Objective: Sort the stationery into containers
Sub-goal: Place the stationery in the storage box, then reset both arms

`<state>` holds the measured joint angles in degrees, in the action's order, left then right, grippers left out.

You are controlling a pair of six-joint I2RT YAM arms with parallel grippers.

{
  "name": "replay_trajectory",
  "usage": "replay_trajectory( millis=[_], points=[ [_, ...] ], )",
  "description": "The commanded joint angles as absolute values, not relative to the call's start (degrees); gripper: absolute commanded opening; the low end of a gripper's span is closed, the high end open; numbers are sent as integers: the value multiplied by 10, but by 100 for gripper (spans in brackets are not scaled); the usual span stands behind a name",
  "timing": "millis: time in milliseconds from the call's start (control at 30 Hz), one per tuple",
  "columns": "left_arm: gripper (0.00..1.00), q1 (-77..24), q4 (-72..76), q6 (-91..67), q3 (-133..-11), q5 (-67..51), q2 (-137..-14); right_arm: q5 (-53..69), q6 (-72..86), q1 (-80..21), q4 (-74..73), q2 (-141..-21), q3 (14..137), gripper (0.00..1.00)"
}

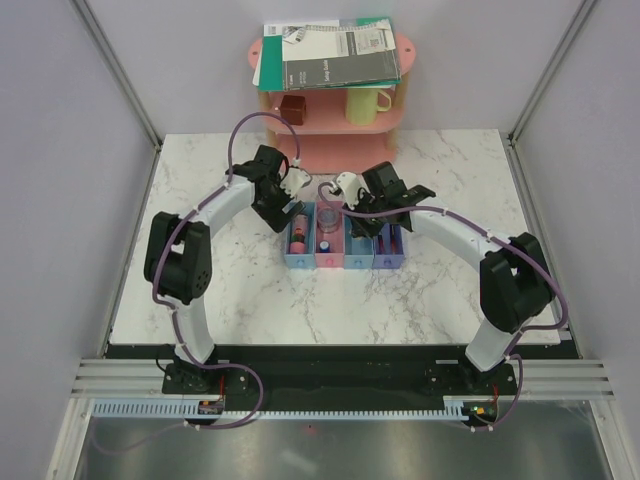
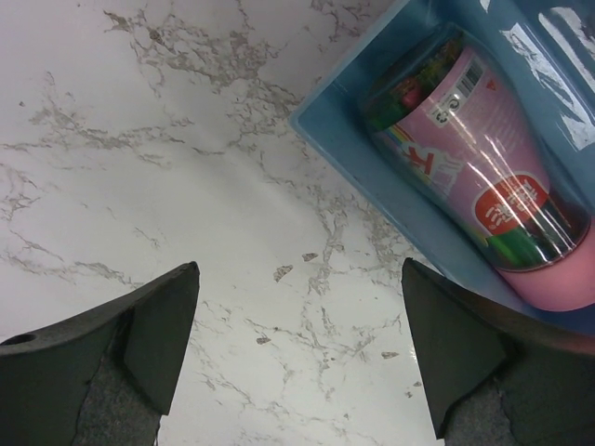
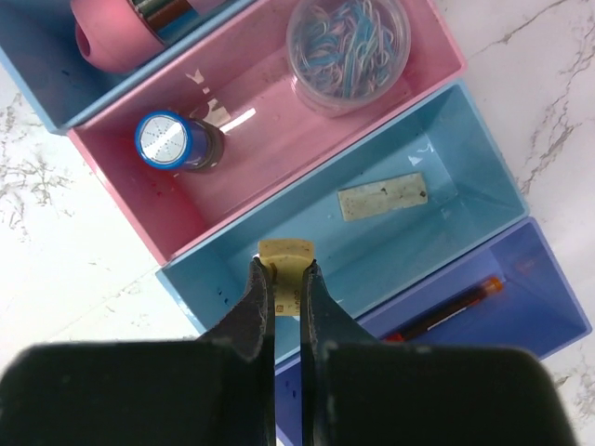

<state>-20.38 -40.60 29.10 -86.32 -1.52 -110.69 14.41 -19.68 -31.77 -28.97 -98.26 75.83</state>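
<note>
Tan block [image 3: 285, 265] pinched above the light blue tray [image 3: 465, 167].
Top view: both arms over the tray row [image 1: 300, 262]. Left wrist: left pincer [image 2: 297, 344] released beside it. Right wrist: right pincer [image 3: 287, 288] clenched on the block, seemingly light and stiff; flat faces suit gripping.

Notebooks [image 1: 330, 52] atop pink rack [image 1: 332, 150]

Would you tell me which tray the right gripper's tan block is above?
The light blue tray, between the pink tray and violet tray; a flat tan piece lies inside.
</note>
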Motion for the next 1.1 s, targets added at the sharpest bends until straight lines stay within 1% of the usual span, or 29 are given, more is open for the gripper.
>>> replay_trajectory(
  millis=[0,67,133,167,200,267,300,333,500,600,667,800,900,967,1000,1067],
  points=[
    [98,-214,-397,282,-856,-19,-1033,136,-196,-318,-260,-984,745,1],
    [98,-214,-398,282,-849,-19,-992,131,-198,-318,-258,-990,743,3],
    [98,-214,-397,281,-845,-23,-962,132,-201,-318,-259,-993,743,13],
    [99,-214,-397,280,-841,-30,-932,133,-202,-318,-260,-992,744,21],
    [99,-214,-396,280,-839,-35,-917,133,-201,-318,-260,-991,744,44],
    [100,-214,-396,279,-832,-50,-872,131,-200,-318,-260,-984,749,64],
    [100,-214,-396,279,-830,-55,-859,127,-200,-318,-259,-981,751,85],
    [100,-214,-396,280,-821,-61,-843,122,-200,-317,-260,-977,753,98],
    [100,-214,-396,295,-807,-86,-760,102,-201,-317,-271,-933,764,98],
    [100,-214,-396,294,-815,-91,-731,92,-202,-318,-274,-899,764,98],
    [100,-214,-398,291,-825,-91,-715,77,-202,-318,-304,-882,785,98],
    [100,-214,-398,274,-836,-113,-656,15,-203,-312,-353,-791,815,98],
    [100,-214,-397,250,-816,-120,-604,9,-189,-267,-365,-724,794,98],
    [100,-214,-394,245,-797,-127,-563,4,-214,-265,-365,-681,741,98],
    [100,-214,-393,230,-776,-131,-549,4,-219,-266,-366,-639,722,98],
    [100,-214,-388,186,-758,-131,-516,4,-218,-265,-395,-608,708,98]
  ],
)
